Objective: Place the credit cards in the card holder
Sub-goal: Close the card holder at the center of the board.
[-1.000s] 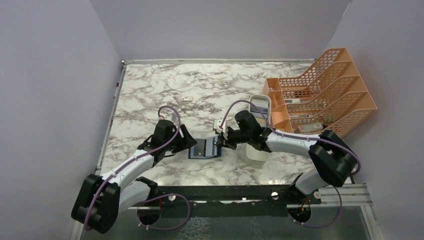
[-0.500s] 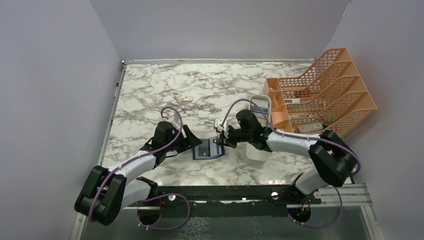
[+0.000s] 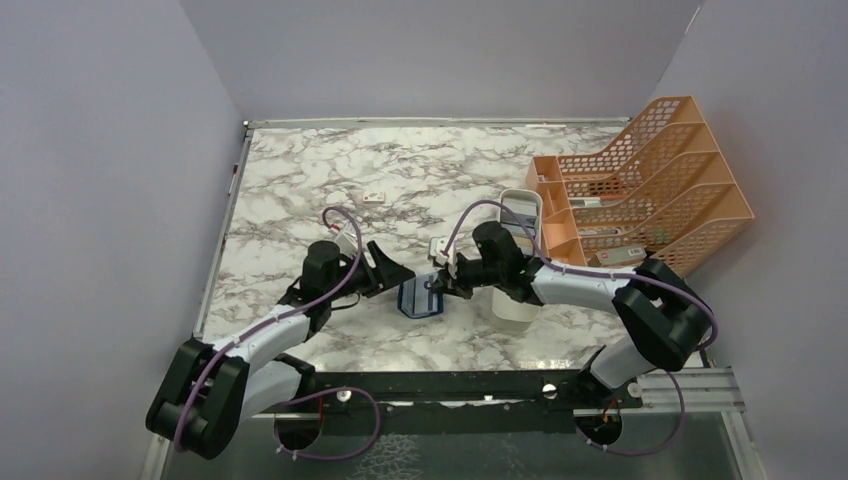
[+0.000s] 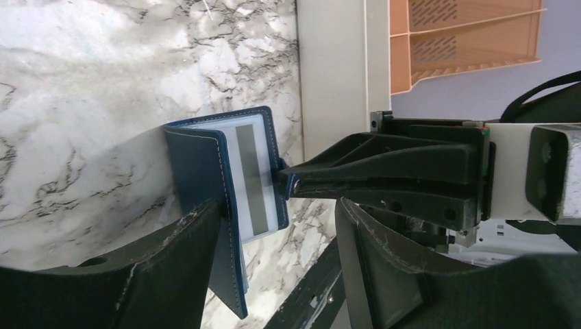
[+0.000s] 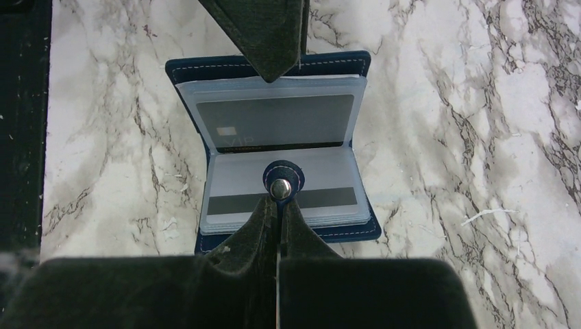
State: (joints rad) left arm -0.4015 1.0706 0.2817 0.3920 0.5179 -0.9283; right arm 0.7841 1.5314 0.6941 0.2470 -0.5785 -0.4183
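Note:
The navy card holder [image 3: 418, 298] lies half open between my two grippers. In the right wrist view it [image 5: 205, 68] shows two clear sleeves, each holding a credit card: a grey one [image 5: 274, 122] and one with a dark stripe [image 5: 233, 203]. My right gripper [image 5: 279, 199] is shut on the holder's snap tab [image 5: 281, 186]; it also shows in the top view [image 3: 436, 285]. My left gripper [image 4: 277, 205] is open, and the holder's raised near panel [image 4: 195, 164] leans against its left finger [image 4: 157, 274]. In the top view the left gripper [image 3: 392, 272] sits at the holder's left edge.
A long white tray [image 3: 522, 205] stands right behind the right arm, with the orange mesh file rack [image 3: 640, 180] beyond it at the right wall. A tiny white block [image 3: 374, 197] lies farther back on the marble table. The table's black front rail [image 5: 20, 103] runs close to the holder.
My left gripper has moved right and pushed the holder's left panel up, so the holder went from lying flat to half folded. The right gripper has kept hold of the tab.

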